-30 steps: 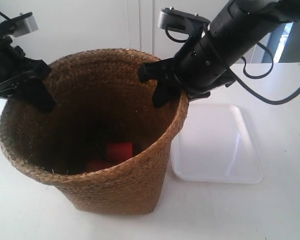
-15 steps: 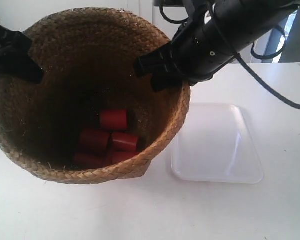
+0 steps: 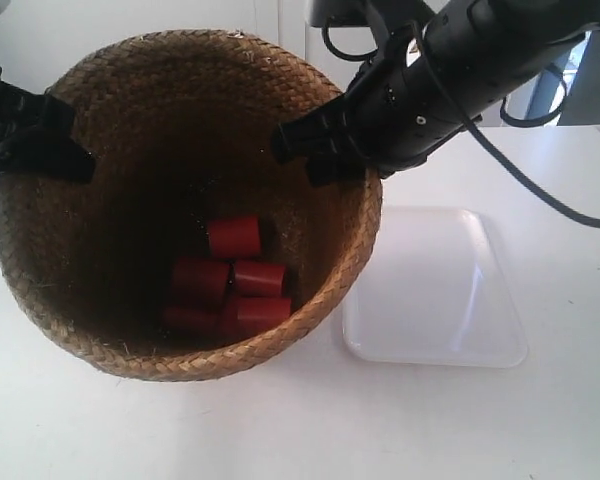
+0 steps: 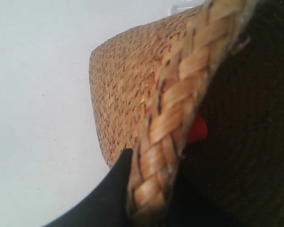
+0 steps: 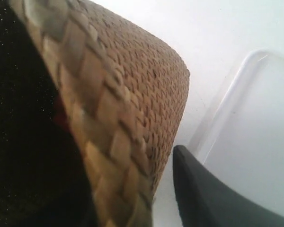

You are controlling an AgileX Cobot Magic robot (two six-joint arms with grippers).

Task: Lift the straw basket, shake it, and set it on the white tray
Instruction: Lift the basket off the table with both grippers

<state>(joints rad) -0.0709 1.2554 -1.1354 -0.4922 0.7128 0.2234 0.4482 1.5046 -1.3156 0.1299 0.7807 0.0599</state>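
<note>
Straw basket (image 3: 210,360), read from the grip outward

Left fingers (image 4: 109,198): clamped on the braided rim, one dark finger pressed against the outside of the weave, its partner lost in the dark interior. Right fingers (image 5: 203,198): likewise closed over the rim on the tray side, outer finger just beside the wall, inner one hidden. From outside, two black clamps biting opposite sides of the rim, under the arm at the exterior view's left (image 3: 25,140) and the arm at the exterior view's right (image 3: 430,90).

Hanging between the two arms, apparently clear of the bench (image 3: 480,420), mouth tipped toward the exterior camera. Just beside the white tray (image 3: 435,290), not over it. Several red cylinders (image 3: 235,285) heaped together on the basket floor.

Judged to be the shaking step. Move both arms as one, same height and same spacing, so the soft rim neither stretches nor buckles. Use short, brisk strokes. Tip the mouth no further, or the cylinders may roll out. Watch for straw slipping through the pinch. Afterwards carry across to the tray, level the base, lower it squarely inside the low rim, and open only once the base sits flat.

No brand, label or lettering legible anywhere
</note>
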